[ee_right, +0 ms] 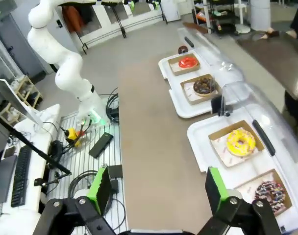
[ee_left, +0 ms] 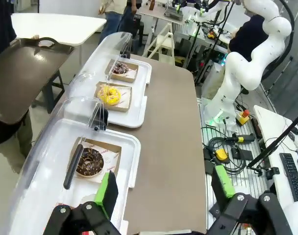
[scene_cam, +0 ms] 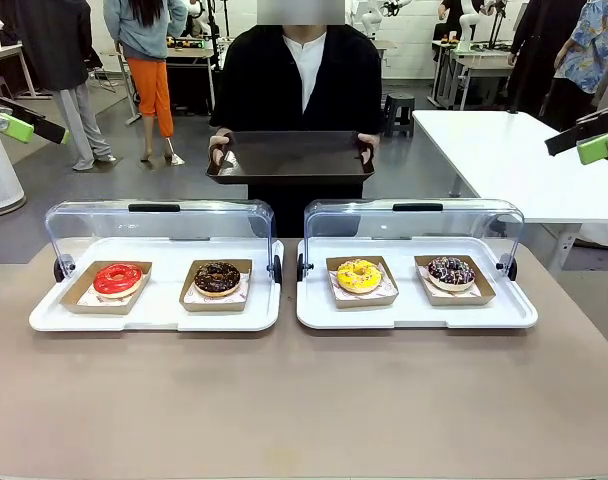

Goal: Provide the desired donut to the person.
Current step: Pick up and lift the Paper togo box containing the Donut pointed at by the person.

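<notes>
Four donuts sit in one row across the counter (scene_cam: 304,400), on the far side, near the person (scene_cam: 299,75). From the robot's left they are a red donut (scene_cam: 117,279), a chocolate donut (scene_cam: 217,277), a yellow donut (scene_cam: 359,275) and a sprinkle donut (scene_cam: 451,271). Each one is round and lies flat with its hole facing up, so it has no long side. The row runs from left to right.

There are four brown cardboard trays (scene_cam: 84,300), and each holds one donut. There are two big white trays, side by side and close together. The left white tray (scene_cam: 154,318) holds the red and the chocolate donut. The right white tray (scene_cam: 414,314) holds the yellow and the sprinkle donut. Two clear lids (scene_cam: 159,225) stand tipped open at the back of the white trays.

The person stands across the counter and holds one dark tray (scene_cam: 291,155) with two hands (scene_cam: 220,150), one at each short end. Its long side runs left to right.

There are two pincers. The left pincer (ee_left: 164,188) is spread wide, up in the air at the left. The right pincer (ee_right: 156,188) is spread wide too, up at the right. Both are well apart from the donuts.
</notes>
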`<state>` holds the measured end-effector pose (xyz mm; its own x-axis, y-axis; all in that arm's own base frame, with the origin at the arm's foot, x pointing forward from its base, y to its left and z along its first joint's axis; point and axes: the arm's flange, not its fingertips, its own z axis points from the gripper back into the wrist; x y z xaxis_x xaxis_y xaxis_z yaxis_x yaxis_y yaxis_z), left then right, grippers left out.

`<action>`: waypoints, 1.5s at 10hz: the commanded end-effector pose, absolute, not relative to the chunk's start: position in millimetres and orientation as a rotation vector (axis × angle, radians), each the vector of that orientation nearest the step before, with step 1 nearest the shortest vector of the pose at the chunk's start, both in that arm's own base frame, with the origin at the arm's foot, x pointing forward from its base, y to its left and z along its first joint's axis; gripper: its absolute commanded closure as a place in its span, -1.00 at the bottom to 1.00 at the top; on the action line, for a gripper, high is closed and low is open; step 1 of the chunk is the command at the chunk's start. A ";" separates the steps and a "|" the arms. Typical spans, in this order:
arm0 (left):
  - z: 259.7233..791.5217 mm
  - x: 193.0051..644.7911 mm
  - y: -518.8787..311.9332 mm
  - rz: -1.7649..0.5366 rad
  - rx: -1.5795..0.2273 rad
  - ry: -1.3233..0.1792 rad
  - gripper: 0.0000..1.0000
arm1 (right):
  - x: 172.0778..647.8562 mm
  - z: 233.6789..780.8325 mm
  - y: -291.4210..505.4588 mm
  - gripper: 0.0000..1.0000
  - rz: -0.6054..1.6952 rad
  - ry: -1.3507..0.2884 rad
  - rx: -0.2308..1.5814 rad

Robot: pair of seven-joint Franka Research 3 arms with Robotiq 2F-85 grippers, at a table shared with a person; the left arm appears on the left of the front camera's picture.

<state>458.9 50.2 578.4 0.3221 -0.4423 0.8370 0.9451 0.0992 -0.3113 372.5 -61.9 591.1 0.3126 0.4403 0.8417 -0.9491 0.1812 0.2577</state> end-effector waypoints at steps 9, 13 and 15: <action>558.1 459.7 131.5 -1.287 -0.985 -0.908 -1.00 | 370.2 579.3 -134.1 -1.00 1.184 -0.917 1.042; 550.8 461.6 153.2 -1.219 -1.016 -1.004 -1.00 | 364.7 563.0 -154.4 -1.00 1.126 -0.954 1.063; 549.9 457.2 162.3 -1.192 -0.983 -1.031 -1.00 | 361.6 564.0 -155.9 -1.00 1.128 -0.967 1.057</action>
